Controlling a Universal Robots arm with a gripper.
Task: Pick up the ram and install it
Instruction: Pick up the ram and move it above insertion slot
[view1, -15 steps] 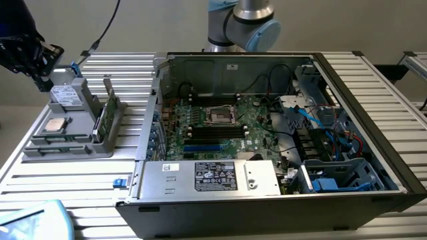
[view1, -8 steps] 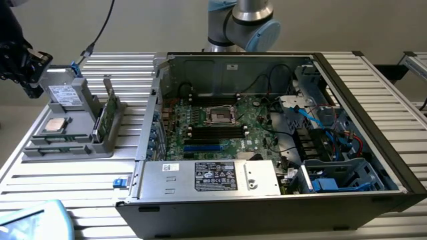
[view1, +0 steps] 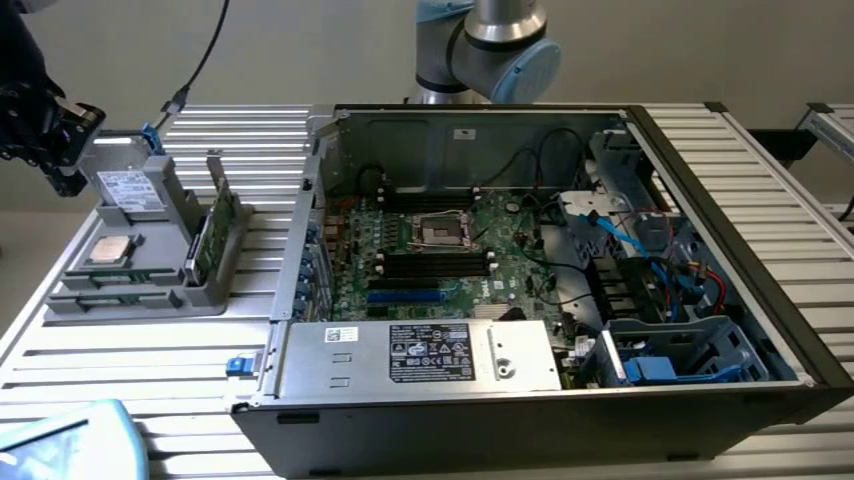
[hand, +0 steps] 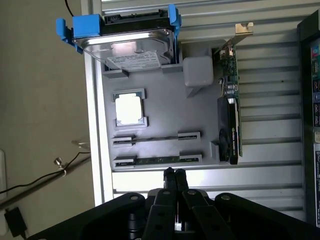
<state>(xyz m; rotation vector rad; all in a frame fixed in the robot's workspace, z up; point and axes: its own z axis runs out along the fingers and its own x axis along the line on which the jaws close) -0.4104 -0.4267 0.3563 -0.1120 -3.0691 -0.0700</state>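
Black gripper (hand: 174, 173) first: we see its two fingers pressed together with nothing between them. In the exterior view it hangs at the exterior view's left of the grey tray (hand: 165, 112), raised and touching nothing. In the wrist view the tips line up with the tray edge nearest them.

Along that same edge lies the ram (hand: 156, 160), a thin green stick standing on its long side in a slot between two end blocks. One slot further in we see a thin dark line that we cannot make out. Beyond it, the square silver processor chip (hand: 129, 109) sits in its own pocket. At the tray's opposite edge stands the hard drive (hand: 127, 47) with blue rails. A taller green card (hand: 231, 122) with a metal bracket stands upright along the adjoining edge.

The tray rests on a slatted metal table (view1: 134, 370), just beside the open computer case (view1: 767, 290) with its motherboard (view1: 454, 235) exposed.
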